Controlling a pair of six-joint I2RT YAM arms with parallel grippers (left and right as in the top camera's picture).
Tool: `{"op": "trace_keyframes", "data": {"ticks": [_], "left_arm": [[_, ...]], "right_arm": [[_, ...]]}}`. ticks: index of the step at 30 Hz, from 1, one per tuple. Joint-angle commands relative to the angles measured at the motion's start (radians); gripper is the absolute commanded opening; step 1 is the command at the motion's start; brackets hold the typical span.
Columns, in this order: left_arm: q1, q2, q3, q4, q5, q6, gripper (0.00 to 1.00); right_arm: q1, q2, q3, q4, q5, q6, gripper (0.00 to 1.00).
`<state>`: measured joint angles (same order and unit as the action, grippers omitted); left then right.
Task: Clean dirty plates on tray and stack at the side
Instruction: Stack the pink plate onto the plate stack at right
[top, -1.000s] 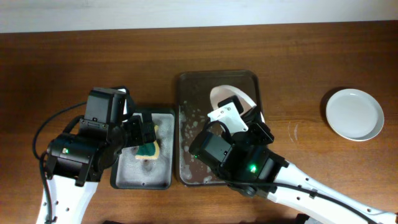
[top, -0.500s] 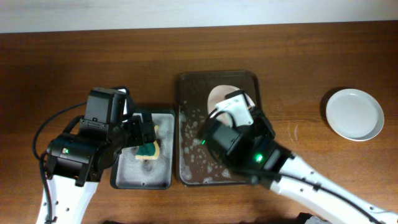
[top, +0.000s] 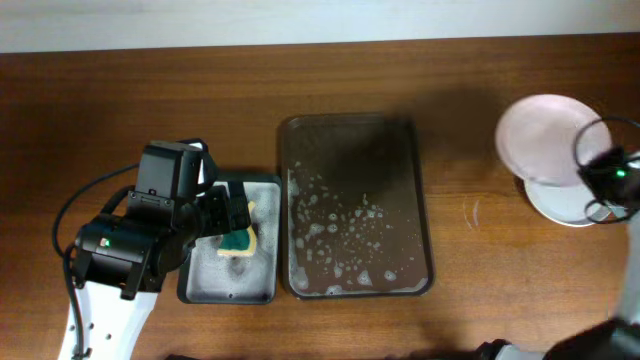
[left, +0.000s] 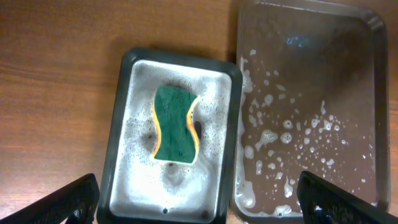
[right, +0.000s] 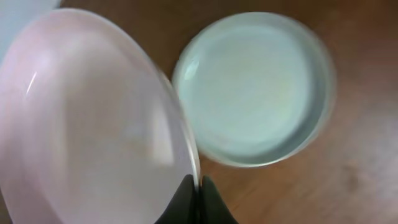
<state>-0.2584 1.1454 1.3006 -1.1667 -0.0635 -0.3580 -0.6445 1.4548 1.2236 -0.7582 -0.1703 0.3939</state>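
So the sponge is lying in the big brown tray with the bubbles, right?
Not quite. The sponge is lying in the smaller black tray, right next to the big brown tray. The left wrist view shows this clearly. The bubbles are in the big brown tray, as you said.

- surface (top: 100, 100): reddish-brown wood grain
- large tray (top: 352, 140): dark brown, white suds flecks scattered over left and lower part
- small tray (left: 121, 137): black rim, grey foamy lining
- sponge (left: 176, 124): green face, yellow edge
- pinkish plate (right: 93, 124): white with faint pink cast
- mint plate (right: 255, 87): pale mint in right wrist view, near white from overhead
- right end effector (right: 194, 198): black
- left arm (top: 120, 245): black housing, white link below
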Motion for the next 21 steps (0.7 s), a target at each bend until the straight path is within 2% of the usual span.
{"op": "trace_keyframes", "data": {"ticks": [1, 4, 7, 8, 9, 13, 15, 17, 21], "left_arm": [[0.006, -0.005, 0.009, -0.001, -0.012, 0.015, 1.00], [0.006, -0.005, 0.009, -0.001, -0.011, 0.015, 1.00], [0.006, -0.005, 0.009, -0.001, -0.012, 0.015, 1.00], [0.006, -0.005, 0.009, -0.001, -0.012, 0.015, 1.00], [0.006, -0.005, 0.009, -0.001, -0.012, 0.015, 1.00], [0.006, -0.005, 0.009, -0.001, -0.012, 0.015, 1.00], [0.006, -0.005, 0.009, -0.001, -0.012, 0.015, 1.00], [0.006, -0.005, 0.009, -0.001, -0.012, 0.015, 1.00], [0.006, -0.005, 0.009, -0.001, -0.012, 0.015, 1.00]], "right_arm": [[-0.120, 0.153, 0.021, 0.066, -0.017, 0.053, 0.04], [-0.163, 0.292, 0.021, 0.146, -0.021, 0.047, 0.04], [-0.156, 0.321, 0.021, 0.168, 0.033, 0.026, 0.06], [-0.155, 0.313, 0.027, 0.163, 0.043, 0.026, 0.48], [-0.152, 0.292, 0.058, 0.121, 0.042, 0.026, 0.62], [-0.047, 0.173, 0.198, 0.004, -0.063, -0.007, 0.62], [0.037, 0.126, 0.221, 0.014, 0.021, -0.105, 0.61], [0.105, 0.136, 0.211, 0.002, 0.122, -0.111, 0.43], [0.191, 0.267, 0.167, -0.006, 0.178, -0.129, 0.20]]}}
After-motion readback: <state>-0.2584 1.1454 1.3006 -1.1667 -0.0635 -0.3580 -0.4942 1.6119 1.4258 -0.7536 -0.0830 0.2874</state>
